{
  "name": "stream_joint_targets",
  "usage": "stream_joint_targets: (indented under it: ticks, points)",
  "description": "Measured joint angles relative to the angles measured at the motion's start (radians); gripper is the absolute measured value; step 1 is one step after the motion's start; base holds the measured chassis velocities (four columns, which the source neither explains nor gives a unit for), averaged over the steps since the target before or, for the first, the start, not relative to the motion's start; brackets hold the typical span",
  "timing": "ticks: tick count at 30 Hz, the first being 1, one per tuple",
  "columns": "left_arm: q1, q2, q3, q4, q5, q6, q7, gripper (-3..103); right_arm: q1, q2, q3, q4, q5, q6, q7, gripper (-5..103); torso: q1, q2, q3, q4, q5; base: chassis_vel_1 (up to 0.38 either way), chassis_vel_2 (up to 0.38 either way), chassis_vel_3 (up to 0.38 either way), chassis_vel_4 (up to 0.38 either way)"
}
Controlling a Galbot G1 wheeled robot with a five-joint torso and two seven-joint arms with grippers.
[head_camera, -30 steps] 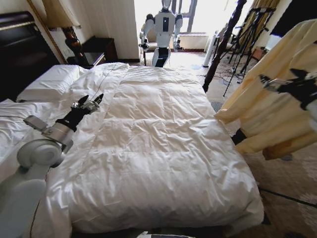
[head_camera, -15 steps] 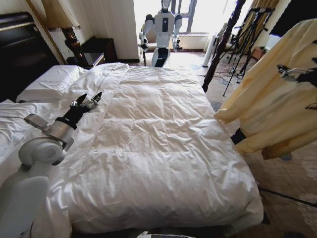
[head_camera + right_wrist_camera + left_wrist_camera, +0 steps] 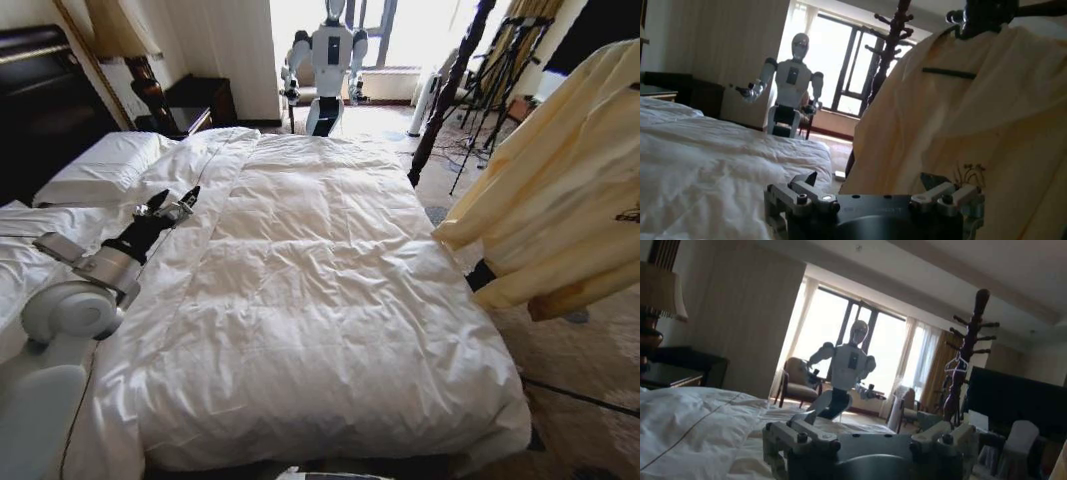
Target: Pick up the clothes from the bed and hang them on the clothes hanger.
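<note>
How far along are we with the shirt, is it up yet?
Looks done: the yellow shirt hangs beside the bed, off the duvet, draped from a dark hanger. Nothing is in hand: the right pincer is open and empty facing the shirt, the left pincer open over the bed. Nothing visibly remains.

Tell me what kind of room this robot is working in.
Most likely a hotel bedroom: a double bed with a white quilted duvet and dark headboard, a lamp beside a nightstand, and a wooden coat stand near the window.
</note>
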Motion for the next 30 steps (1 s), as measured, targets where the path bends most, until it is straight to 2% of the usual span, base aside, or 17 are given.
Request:
stream_joint_targets:
  ticks: [1, 4, 8, 11, 15, 17, 19, 20, 22, 23, 24, 25, 26, 27, 28, 29, 30]
  points:
    - [0.0, 0.0, 0.0, 0.0, 0.0, 0.0, 0.0, 100, 0.0, 0.0, 0.0, 0.0, 0.0, 0.0, 0.0, 100, 0.0, 0.0, 0.0, 0.0, 0.0, 0.0, 0.0, 0.0, 0.0]
    - [0.003, 0.003, 0.006, -0.004, 0.0, 0.001, -0.006, 100, 0.151, -0.024, -0.228, -0.009, -0.107, 0.032, 0.021, 100, 0.001, 0.0, 0.001, 0.0006, -0.0003, 0.0, 0.0, 0.0, 0.0]
    - [0.011, 0.001, 0.008, -0.004, 0.003, 0.002, -0.004, 100, 0.244, -0.023, -0.362, -0.02, -0.164, 0.051, 0.053, 100, 0.001, 0.0, 0.0, 0.0006, 0.0007, 0.0, 0.0, 0.0, 0.0]
    - [-0.002, 0.009, 0.015, 0.002, 0.0, 0.01, 0.003, 100, 0.24, -0.018, -0.344, -0.009, -0.16, 0.032, 0.057, 100, 0.0, 0.0, 0.0, 0.0003, 0.0001, 0.0, 0.0, 0.0, 0.0]
    - [-0.001, 0.023, 0.004, 0.012, -0.004, 0.013, 0.01, 100, 0.186, 0.029, -0.222, 0.015, -0.087, -0.015, 0.061, 100, 0.001, 0.0, 0.0, -0.0006, -0.0007, 0.0, 0.0, 0.0, 0.0]
    - [0.036, 0.022, -0.036, 0.002, -0.004, 0.008, 0.012, 100, 0.154, 0.106, -0.128, -0.002, -0.012, -0.033, 0.065, 100, 0.001, 0.0, 0.0, -0.0009, 0.0007, 0.0, 0.0, 0.0, 0.0]
    - [0.056, 0.012, -0.048, -0.01, -0.001, -0.002, 0.009, 100, 0.136, 0.211, -0.034, -0.043, 0.064, -0.059, 0.076, 100, 0.0, 0.0, 0.0, 0.0006, 0.0003, 0.0, 0.0, 0.0, 0.0]
    - [0.056, 0.012, -0.048, -0.01, -0.001, -0.002, 0.009, 100, 0.136, 0.211, -0.034, -0.043, 0.064, -0.059, 0.076, 100, 0.0, 0.0, 0.0, 0.0006, 0.0003, 0.0, 0.0, 0.0, 0.0]
    - [0.056, 0.002, -0.043, -0.027, 0.0, -0.002, 0.003, 100, 0.159, 0.379, 0.044, -0.125, 0.141, -0.106, 0.119, 100, 0.0, 0.0, 0.0, 0.0003, -0.0014, 0.0, 0.0, 0.0, 0.0]
    - [0.054, 0.001, -0.04, -0.032, 0.0, -0.002, 0.002, 100, 0.171, 0.449, 0.064, -0.17, 0.167, -0.12, 0.14, 100, 0.001, 0.0, 0.0, 0.0006, -0.001, 0.0, 0.0, 0.0, 0.0]
    - [0.054, 0.001, -0.04, -0.032, 0.0, -0.002, 0.002, 100, 0.171, 0.449, 0.064, -0.17, 0.167, -0.12, 0.14, 100, 0.001, 0.0, 0.0, 0.0006, -0.001, 0.0, 0.0, 0.0, 0.0]
    - [0.051, 0.0, -0.04, -0.037, -0.001, 0.0, 0.001, 100, 0.182, 0.523, 0.081, -0.23, 0.193, -0.141, 0.153, 100, 0.001, 0.0, 0.001, 0.0006, 0.0001, 0.0, 0.0, 0.0, 0.0]
    - [0.051, 0.0, -0.04, -0.037, -0.001, 0.0, 0.001, 100, 0.184, 0.535, 0.083, -0.24, 0.197, -0.144, 0.154, 100, 0.001, -0.001, 0.001, 0.0007, 0.0004, 0.0, 0.0, 0.0, 0.0]
    - [0.048, 0.001, -0.042, -0.038, -0.003, 0.003, 0.001, 100, 0.202, 0.655, 0.093, -0.341, 0.235, -0.17, 0.158, 100, 0.001, -0.001, 0.001, -0.0002, 0.0004, 0.0, 0.0, 0.0, 0.0]
    - [0.047, 0.001, -0.043, -0.038, -0.003, 0.004, 0.001, 100, 0.206, 0.71, 0.094, -0.387, 0.246, -0.177, 0.158, 100, 0.001, -0.001, 0.001, -0.0002, -0.0001, 0.0, 0.0, 0.0, 0.0]
    - [0.047, 0.001, -0.043, -0.038, -0.003, 0.004, 0.001, 100, 0.206, 0.71, 0.094, -0.387, 0.246, -0.177, 0.158, 100, 0.001, -0.001, 0.001, -0.0002, -0.0001, 0.0, 0.0, 0.0, 0.0]
    - [0.047, 0.002, -0.047, -0.036, -0.004, 0.004, 0.001, 100, 0.208, 0.774, 0.092, -0.438, 0.253, -0.177, 0.156, 100, 0.001, -0.001, 0.001, -0.0001, -0.0003, 0.0, 0.0, 0.0, 0.0]
